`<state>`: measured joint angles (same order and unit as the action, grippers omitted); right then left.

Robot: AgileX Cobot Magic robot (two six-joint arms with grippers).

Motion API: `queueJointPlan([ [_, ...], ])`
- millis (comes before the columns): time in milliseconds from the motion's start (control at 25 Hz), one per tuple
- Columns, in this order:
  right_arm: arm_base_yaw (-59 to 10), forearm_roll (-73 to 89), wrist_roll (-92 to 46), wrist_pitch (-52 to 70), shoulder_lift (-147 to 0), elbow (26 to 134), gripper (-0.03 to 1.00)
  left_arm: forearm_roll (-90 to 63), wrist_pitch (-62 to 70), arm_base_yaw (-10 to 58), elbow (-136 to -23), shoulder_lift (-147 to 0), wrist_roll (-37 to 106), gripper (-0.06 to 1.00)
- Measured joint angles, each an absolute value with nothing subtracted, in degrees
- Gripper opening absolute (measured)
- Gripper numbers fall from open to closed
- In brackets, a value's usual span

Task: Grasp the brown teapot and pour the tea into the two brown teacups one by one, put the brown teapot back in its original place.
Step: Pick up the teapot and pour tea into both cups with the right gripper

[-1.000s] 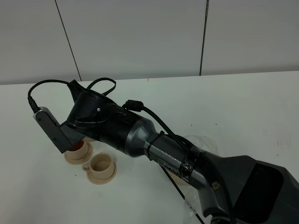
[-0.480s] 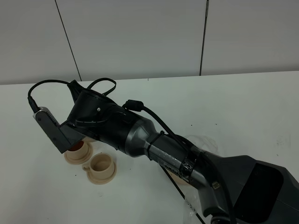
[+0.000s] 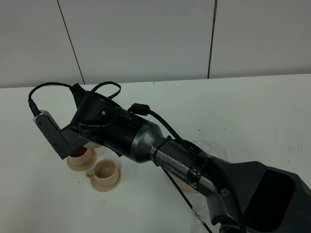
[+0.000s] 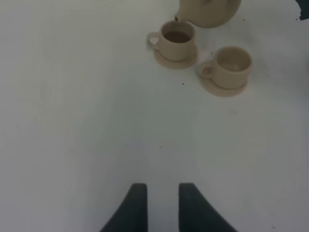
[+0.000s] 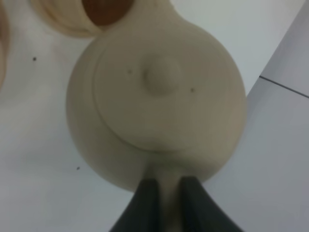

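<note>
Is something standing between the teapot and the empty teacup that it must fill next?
Nothing visible does. The brown teapot hangs at the filled teacup; the empty teacup sits right beside it, with no object between them.

Tan teapot (image 5: 154, 96), spout over tea-filled cup (image 4: 177, 37); other cup (image 4: 234, 63) empty.
</note>
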<state>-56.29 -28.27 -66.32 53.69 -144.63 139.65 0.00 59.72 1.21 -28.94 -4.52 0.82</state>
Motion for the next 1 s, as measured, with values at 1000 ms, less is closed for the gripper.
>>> queueJointPlan([
  [1000,-51.2,-14.9,-68.7,54.0,-142.2,139.7,0.1,0.0,59.7,1.2,-28.9,-4.5,0.8,0.23],
])
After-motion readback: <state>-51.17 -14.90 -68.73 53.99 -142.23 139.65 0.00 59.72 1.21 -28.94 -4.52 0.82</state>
